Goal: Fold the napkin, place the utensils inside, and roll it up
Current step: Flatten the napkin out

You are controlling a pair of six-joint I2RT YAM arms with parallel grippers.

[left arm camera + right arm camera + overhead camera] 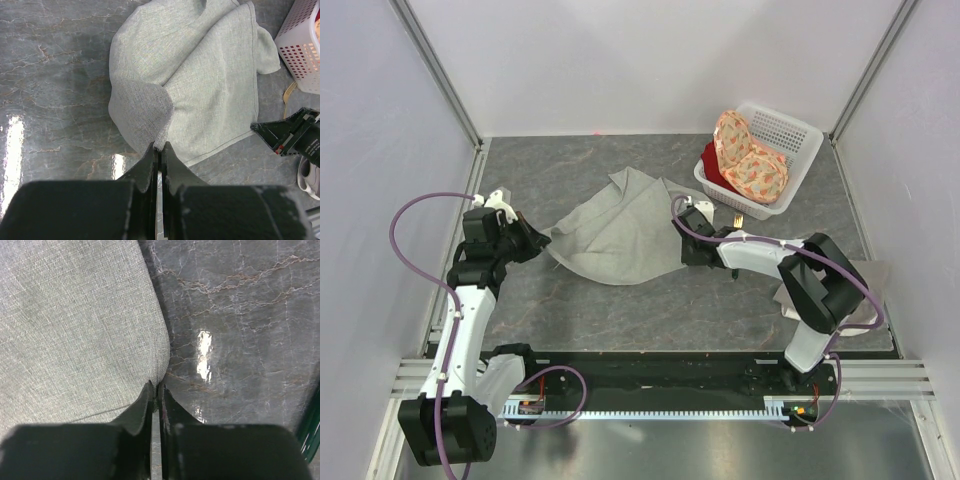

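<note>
Left gripper [159, 149] and right gripper [156, 389] each pinch an edge of the sage-grey napkin [620, 235], jaws closed on the cloth, which lies rumpled between them mid-table. The marbled grey table [620, 310] glints with reflected light, and pale walls [620, 60] enclose it. The fork [735, 214] lies beside a white basket [805, 140] at far right.
</note>
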